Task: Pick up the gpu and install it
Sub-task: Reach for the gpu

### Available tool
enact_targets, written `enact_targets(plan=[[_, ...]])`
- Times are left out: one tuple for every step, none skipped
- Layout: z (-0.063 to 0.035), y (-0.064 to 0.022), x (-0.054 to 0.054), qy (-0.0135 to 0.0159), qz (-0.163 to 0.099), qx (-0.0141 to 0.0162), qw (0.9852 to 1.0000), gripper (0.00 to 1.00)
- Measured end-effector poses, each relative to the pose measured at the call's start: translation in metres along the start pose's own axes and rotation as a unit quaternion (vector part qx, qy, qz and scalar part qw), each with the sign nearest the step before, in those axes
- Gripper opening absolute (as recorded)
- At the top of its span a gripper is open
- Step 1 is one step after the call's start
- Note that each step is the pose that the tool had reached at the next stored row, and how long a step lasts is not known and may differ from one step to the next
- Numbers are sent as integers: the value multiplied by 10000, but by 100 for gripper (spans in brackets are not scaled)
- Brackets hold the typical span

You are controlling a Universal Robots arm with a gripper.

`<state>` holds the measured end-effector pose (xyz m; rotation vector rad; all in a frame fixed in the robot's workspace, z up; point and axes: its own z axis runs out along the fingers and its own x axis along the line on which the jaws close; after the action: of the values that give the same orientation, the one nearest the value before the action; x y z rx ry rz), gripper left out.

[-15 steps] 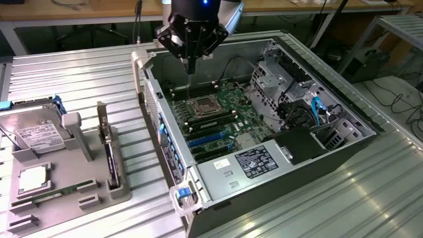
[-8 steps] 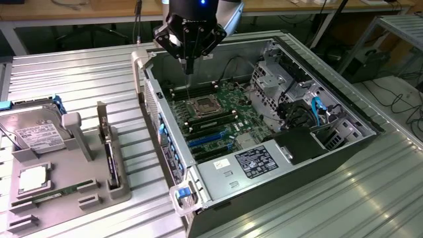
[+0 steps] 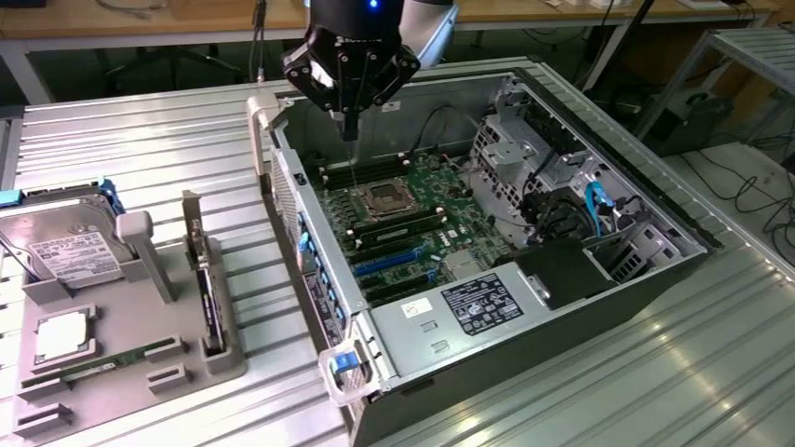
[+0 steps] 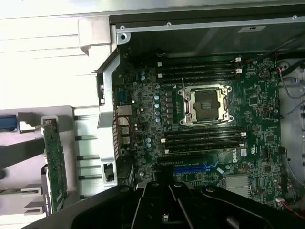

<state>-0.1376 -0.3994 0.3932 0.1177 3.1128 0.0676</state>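
Overhead, at the top centre of the exterior view, the tool hangs clenched and empty above the open computer case. Its tip points down at the motherboard, close to the bare processor socket. Well apart, at the exterior view's lower left, the gpu stands on edge in a grey holder on the ribbed metal counter, near a hard drive.
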Motion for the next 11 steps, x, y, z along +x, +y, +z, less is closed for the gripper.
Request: enact_targets(plan=[[0, -2, 14, 0, -3, 0, 10000, 11], [-1, -4, 26, 0, -6, 0, 10000, 11], [-1, -6, 38, 1, -9, 0, 10000, 11], [-1, -7, 47, 1, -11, 0, 10000, 11], [-2, -8, 56, 1, -13, 0, 10000, 11], [-2, -10, 65, 1, -16, -1, 10000, 11], [-2, -11, 77, 1, -18, -1, 10000, 11], [-2, -13, 86, 0, -20, -1, 10000, 11], [-2, -14, 96, 1, -22, -1, 10000, 11], [-3, -16, 106, 1, -24, -1, 10000, 11], [-3, -17, 114, 1, -26, -1, 10000, 11]])
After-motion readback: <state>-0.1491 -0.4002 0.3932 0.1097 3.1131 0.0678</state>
